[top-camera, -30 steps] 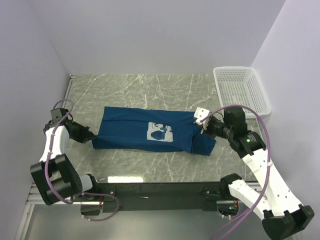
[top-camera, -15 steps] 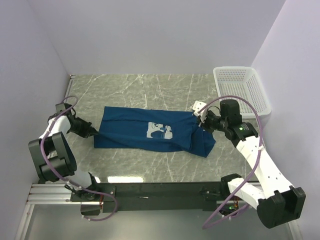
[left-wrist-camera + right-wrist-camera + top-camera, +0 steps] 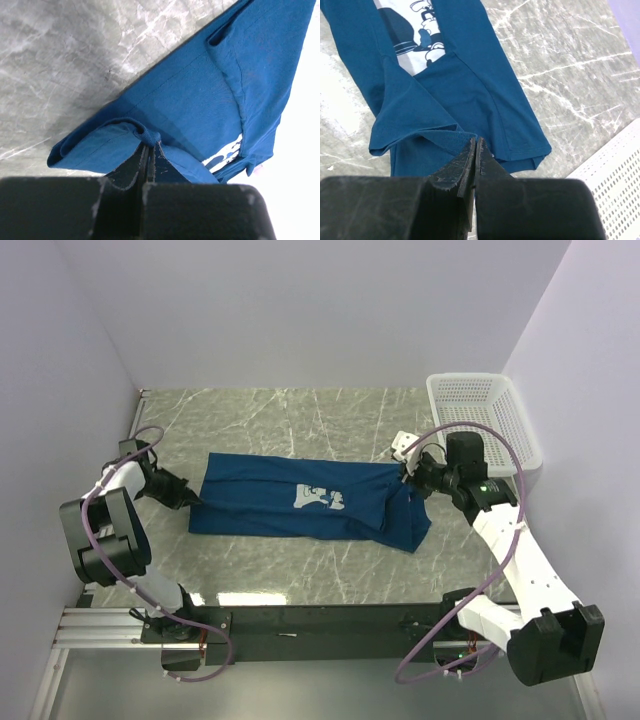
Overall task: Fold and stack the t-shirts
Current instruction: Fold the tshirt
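At each end of the dark blue cotton t-shirt (image 3: 290, 502), left claw (image 3: 192, 503) and right claw (image 3: 406, 480) clamp cloth, the right one higher.

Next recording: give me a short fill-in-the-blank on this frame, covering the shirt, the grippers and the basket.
1. The t-shirt spread on the table is dark ____ in colour.
2. The left gripper and the right gripper are each ____ on one end of it.
3. The white mesh basket stands at the table's far ____ corner.
Missing words: blue; shut; right.
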You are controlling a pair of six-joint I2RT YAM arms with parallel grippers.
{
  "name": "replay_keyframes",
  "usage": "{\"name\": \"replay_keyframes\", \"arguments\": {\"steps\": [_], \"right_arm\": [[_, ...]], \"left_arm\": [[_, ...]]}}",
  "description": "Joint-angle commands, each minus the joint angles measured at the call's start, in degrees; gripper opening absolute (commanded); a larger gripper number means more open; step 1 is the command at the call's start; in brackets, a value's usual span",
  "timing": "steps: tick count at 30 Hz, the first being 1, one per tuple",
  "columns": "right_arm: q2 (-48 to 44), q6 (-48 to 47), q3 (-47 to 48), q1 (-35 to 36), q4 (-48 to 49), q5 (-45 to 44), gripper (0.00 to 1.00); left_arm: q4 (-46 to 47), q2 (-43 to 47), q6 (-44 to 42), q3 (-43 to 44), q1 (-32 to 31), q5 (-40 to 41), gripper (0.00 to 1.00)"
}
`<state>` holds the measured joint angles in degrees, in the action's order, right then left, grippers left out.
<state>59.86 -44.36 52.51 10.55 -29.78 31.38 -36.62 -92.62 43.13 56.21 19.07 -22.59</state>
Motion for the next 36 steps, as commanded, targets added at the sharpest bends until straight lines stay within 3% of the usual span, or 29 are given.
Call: {"name": "replay_keyframes", "arguments": {"steps": [1, 23, 26, 28, 30, 36], "right_arm": [[0.52, 0.68, 3.12, -1.14, 2.62, 1.41, 0.0], [4.48, 0.41, 5.06, -2.11, 2.62, 2.46, 0.0], [5.45, 0.5, 5.5, -2.11, 2.62, 2.2, 0.0], [6.32, 0.5, 5.93, -2.11, 2.62, 2.2, 0.0], [7.46, 0.41, 6.55, -2.2, 2.71, 2.29, 0.0], [12.2, 0.06, 10.41, -2.11, 1.83, 2.55, 0.0]], "left_arm": [[0.94, -0.89, -1.39, 2.68, -0.26, 0.35, 0.0], [1.02, -5.29, -3.05, 6.11, -2.28, 0.45, 0.01], [4.43, -3.72, -4.89, 5.67, -2.2, -3.33, 0.12], [6.29, -0.22, -5.08, 5.14, -2.2, -4.22, 0.26], [8.48, 2.34, -5.52, 5.32, -2.2, -4.74, 0.47], [10.43, 12.98, -8.15, 5.94, -2.02, -3.96, 0.57]]}}
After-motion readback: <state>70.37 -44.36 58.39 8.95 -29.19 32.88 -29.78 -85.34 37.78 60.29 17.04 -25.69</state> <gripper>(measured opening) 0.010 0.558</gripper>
